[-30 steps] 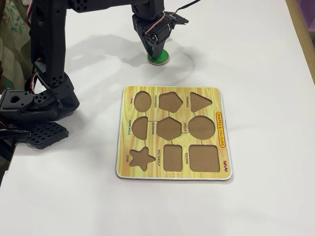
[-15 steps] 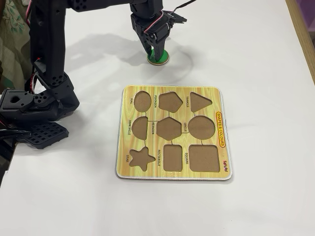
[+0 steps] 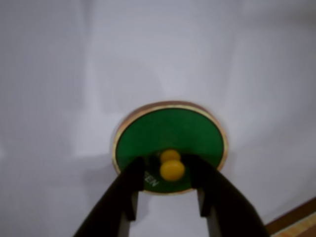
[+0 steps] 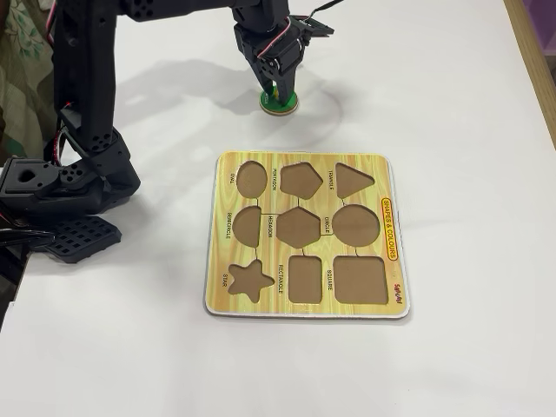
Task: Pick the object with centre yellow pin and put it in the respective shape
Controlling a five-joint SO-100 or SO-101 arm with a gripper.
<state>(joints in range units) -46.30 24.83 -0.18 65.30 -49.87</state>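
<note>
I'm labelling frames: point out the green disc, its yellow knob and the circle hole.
green disc (image 3: 168, 128), wrist view, bare green face.
yellow knob (image 3: 172, 169), wrist view, rounded top.
circle hole (image 4: 356, 226), fixed view, brown floor of recess.

A plain white table (image 4: 469, 104) carries everything. On it lies a wood-grain shape-sorter board (image 4: 391, 287) with nine brown cut-outs (oval, pentagon, triangle, semicircle, hexagon, circle, star, rectangle, square). Beyond the board's far edge in the fixed view, apart from it, the green disc with a yellow knob (image 4: 284, 106) sits flat on the table. The arm's black base (image 4: 61, 195) stands left of the board.
</note>
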